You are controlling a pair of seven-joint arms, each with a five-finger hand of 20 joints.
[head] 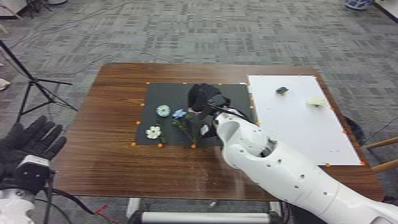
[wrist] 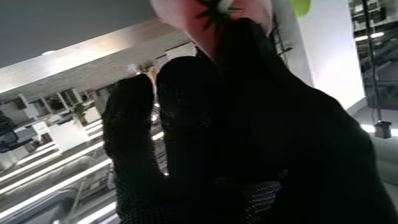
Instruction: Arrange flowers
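The right hand (head: 204, 94) pinches a pink flower (wrist: 184, 14) above the tabletop's (head: 107, 165) far half; the left hand (head: 29, 142) is open.

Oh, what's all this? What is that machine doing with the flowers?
A two-armed robot is arranging flowers. Its right hand is over the dark mat, right at a pink flower; how firmly it has hold of it, if at all, I can't tell. Three flowers lie on the mat: one white, one pale blue-green and one blue. A pale yellow flower is on the white sheet. The left hand is open beside the table.
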